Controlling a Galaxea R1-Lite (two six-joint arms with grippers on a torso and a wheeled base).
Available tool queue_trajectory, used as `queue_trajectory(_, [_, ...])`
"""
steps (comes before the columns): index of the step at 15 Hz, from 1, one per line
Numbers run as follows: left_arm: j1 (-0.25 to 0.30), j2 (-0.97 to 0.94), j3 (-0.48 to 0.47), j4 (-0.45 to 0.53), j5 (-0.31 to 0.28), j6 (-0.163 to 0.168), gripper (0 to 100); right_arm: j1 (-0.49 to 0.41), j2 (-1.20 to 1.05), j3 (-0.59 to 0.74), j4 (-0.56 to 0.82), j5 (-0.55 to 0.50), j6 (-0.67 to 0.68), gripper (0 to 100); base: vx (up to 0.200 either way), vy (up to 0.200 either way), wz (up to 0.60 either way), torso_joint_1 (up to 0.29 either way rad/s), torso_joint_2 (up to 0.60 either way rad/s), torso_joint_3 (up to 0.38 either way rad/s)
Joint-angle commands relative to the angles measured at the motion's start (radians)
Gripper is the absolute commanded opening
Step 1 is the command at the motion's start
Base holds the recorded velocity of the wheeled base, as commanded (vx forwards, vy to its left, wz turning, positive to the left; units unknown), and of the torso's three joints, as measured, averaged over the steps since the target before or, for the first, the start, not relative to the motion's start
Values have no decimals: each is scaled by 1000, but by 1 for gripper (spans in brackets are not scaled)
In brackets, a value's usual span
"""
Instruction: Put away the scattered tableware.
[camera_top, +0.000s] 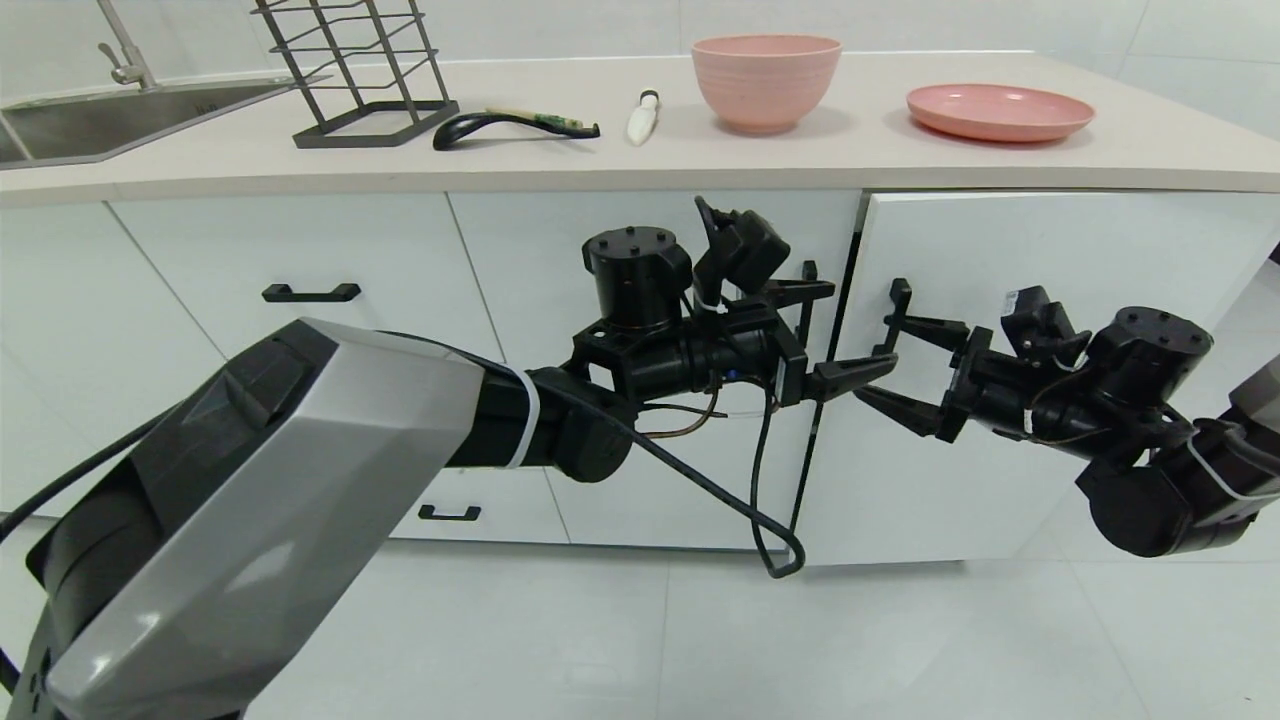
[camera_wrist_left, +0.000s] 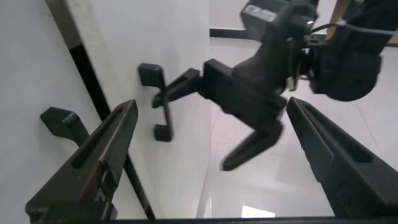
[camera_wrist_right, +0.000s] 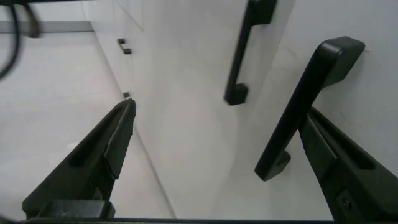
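On the counter stand a pink bowl and a pink plate. A black spoon and a white-handled utensil lie left of the bowl. Both grippers hang below the counter, in front of the white cabinet doors. My left gripper is open at the gap between two doors. My right gripper is open, and the black handle of the right door stands between its fingers, close to one finger. The right door looks slightly ajar.
A black wire rack stands on the counter beside the sink at the far left. The neighbouring door's handle lies just across the gap. Drawer handles are further left. Open tiled floor lies below.
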Motion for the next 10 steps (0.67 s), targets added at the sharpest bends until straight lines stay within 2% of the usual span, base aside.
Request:
queue_trajectory(1, [1, 3, -4, -1, 0, 0, 100, 1, -87, 99, 3, 47, -1, 100, 0, 0, 0, 0, 0, 0])
queue_trajectory(3, [-4, 29, -43, -8, -4, 0, 100, 1, -165, 208, 3, 70, -6, 100, 0, 0, 0, 0, 0, 0])
queue_trajectory(6, [-49, 76, -138, -11, -14, -2, 100, -1, -265, 354, 3, 92, -21, 100, 0, 0, 0, 0, 0, 0])
queue_trajectory(9, [-99, 141, -237, -13, -31, -2, 100, 1, -313, 410, 4, 92, -29, 100, 0, 0, 0, 0, 0, 0])
queue_trajectory(10, [-128, 159, -253, -45, -59, -12, 100, -2, -313, 424, 4, 85, -41, 100, 0, 0, 0, 0, 0, 0])
